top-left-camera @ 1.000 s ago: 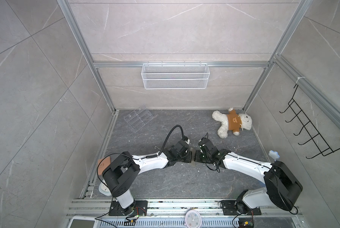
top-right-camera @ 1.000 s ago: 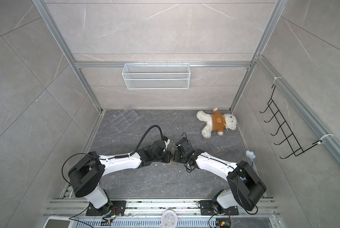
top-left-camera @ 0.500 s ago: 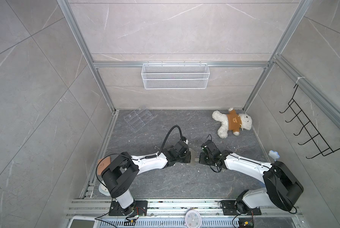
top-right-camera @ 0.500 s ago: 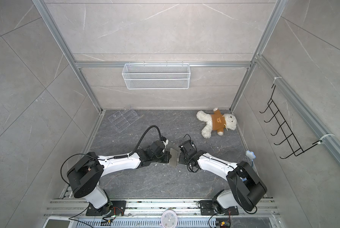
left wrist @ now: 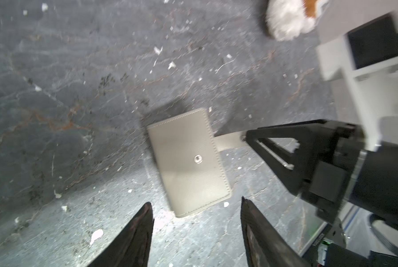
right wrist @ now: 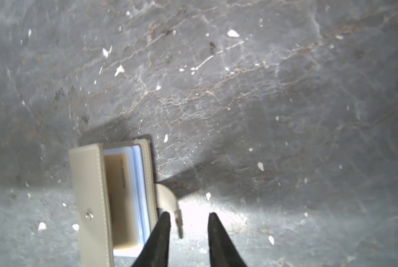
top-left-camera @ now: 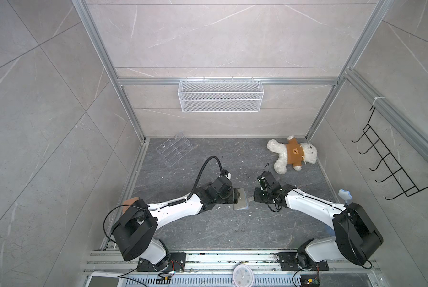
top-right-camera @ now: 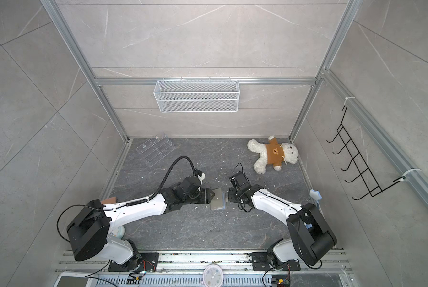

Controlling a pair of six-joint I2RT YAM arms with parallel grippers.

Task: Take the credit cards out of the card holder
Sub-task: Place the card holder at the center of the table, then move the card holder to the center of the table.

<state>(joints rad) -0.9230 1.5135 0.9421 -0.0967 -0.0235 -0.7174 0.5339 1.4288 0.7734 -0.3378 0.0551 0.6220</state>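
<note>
Left tool (left wrist: 196, 200) and right tool (right wrist: 188, 213) both gape, gripping nothing, with the card holder (left wrist: 188, 161) on the desk (left wrist: 78, 92) between them.
Its flap (right wrist: 89, 196) hides most of a gold credit card (right wrist: 118, 196); the print blurs and any others cannot be made out.

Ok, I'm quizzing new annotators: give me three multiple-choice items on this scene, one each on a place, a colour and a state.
1. The card holder lies: A against the back wall; B between the left gripper and right gripper; C at the front rail.
2. The sweater on the teddy bear is: A brown; B blue; C green.
3. The card holder is: A snapped shut; B emptied; C unsnapped, a credit card inside.
Key: B, both top views show it between them; A, brown in both top views; C, the right wrist view shows the tab loose and the card inside.
</note>
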